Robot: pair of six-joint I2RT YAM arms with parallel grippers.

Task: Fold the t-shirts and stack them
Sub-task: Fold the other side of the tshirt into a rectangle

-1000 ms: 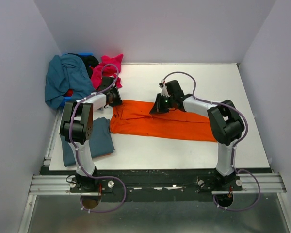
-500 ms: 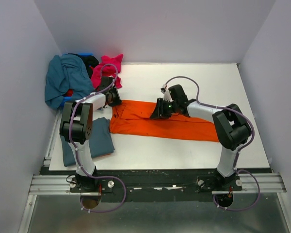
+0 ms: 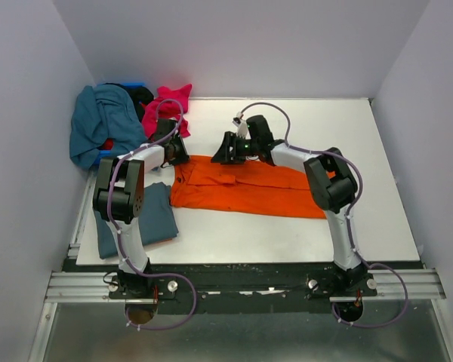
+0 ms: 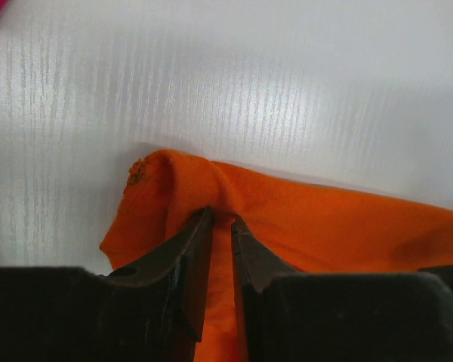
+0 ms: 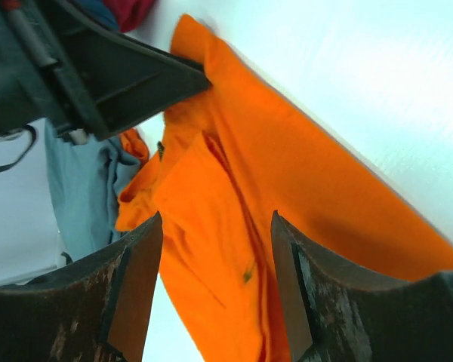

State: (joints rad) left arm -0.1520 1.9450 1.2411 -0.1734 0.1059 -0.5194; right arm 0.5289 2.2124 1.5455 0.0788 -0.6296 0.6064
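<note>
White tabletop (image 3: 302, 121). Orange t-shirt (image 3: 249, 188) partly folded into a long strip mid-table; soft, limp, light, likely best taken at corners or hem. Left gripper (image 4: 219, 217) pinched nearly closed on its far left corner fold. Right gripper (image 5: 215, 219) wide apart, empty, above its far edge.

text: none readable | labels: none | brands: none | numbers: none | signs: none

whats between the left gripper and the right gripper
Only a short stretch of the orange t-shirt, along its far edge. The left gripper pinches its corner; the open right gripper is over the same edge. The top external and right wrist views show this.
</note>
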